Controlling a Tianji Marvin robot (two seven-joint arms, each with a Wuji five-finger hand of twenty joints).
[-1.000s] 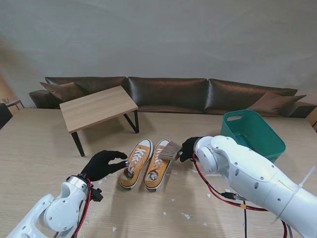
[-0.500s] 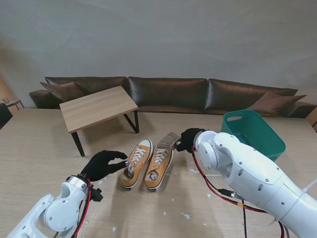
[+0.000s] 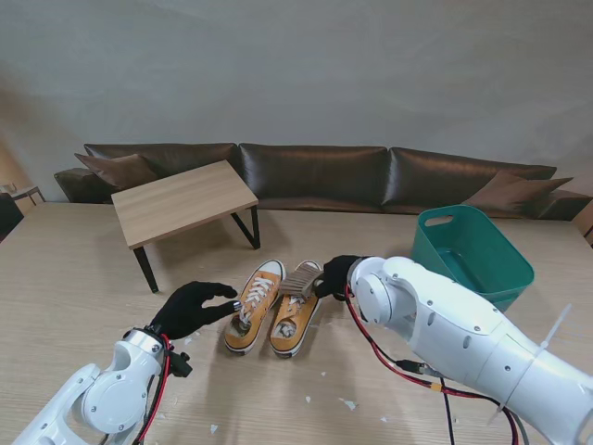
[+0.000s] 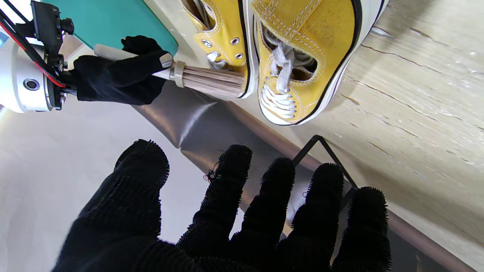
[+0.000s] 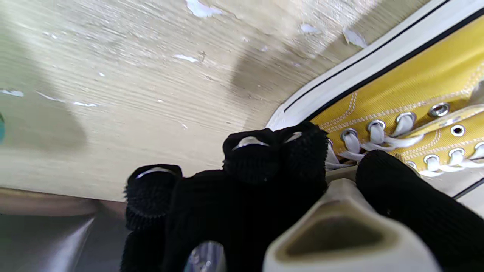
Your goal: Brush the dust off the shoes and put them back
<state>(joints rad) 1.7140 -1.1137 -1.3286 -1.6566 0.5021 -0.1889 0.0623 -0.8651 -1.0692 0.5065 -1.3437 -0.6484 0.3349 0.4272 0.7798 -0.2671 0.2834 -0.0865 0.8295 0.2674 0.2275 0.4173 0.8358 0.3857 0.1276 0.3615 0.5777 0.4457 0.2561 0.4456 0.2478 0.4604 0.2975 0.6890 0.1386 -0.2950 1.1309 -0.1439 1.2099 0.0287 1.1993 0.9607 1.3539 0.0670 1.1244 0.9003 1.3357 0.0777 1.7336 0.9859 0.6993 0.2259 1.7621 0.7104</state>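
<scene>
Stand view: the right hand (image 3: 334, 276), black-gloved, is closed around a brush (image 3: 300, 278) whose bristles rest on the toe end of the right shoe (image 3: 295, 311). The left shoe (image 3: 252, 306) lies touching its mate, between the two hands. The left hand (image 3: 193, 308) hovers just to the left of the pair, fingers spread, holding nothing. A teal basket (image 3: 477, 250) sits well to the right of the right hand; white flecks (image 3: 346, 403) dot the table (image 3: 74, 278) nearer to me.

Left wrist view: spread fingers (image 4: 230, 189) — empty; both yellow shoes ahead of them, the brush (image 4: 204, 79) touching one shoe's toe.

Right wrist view: fingers (image 5: 264, 155) wrapped on the pale brush handle (image 5: 340, 230) — laces and eyelets of the shoe (image 5: 408, 87) just beyond.
</scene>
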